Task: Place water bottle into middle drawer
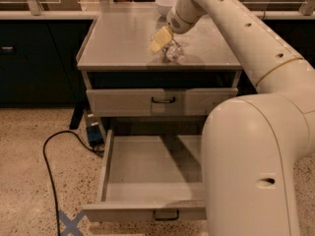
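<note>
The water bottle, clear and crinkly, lies on the grey cabinet top near its front right. My gripper, with a yellowish pad, is just above and to the left of the bottle, touching or nearly touching it. The middle drawer is pulled out below, a wide shallow grey tray with nothing in it and a small loop handle on its front panel. My arm's large white body hides the drawer's right part.
A white bowl stands at the back of the cabinet top. The upper drawer front with a black handle is closed. A black cable and a blue device lie on the floor at left. Dark counters stand behind.
</note>
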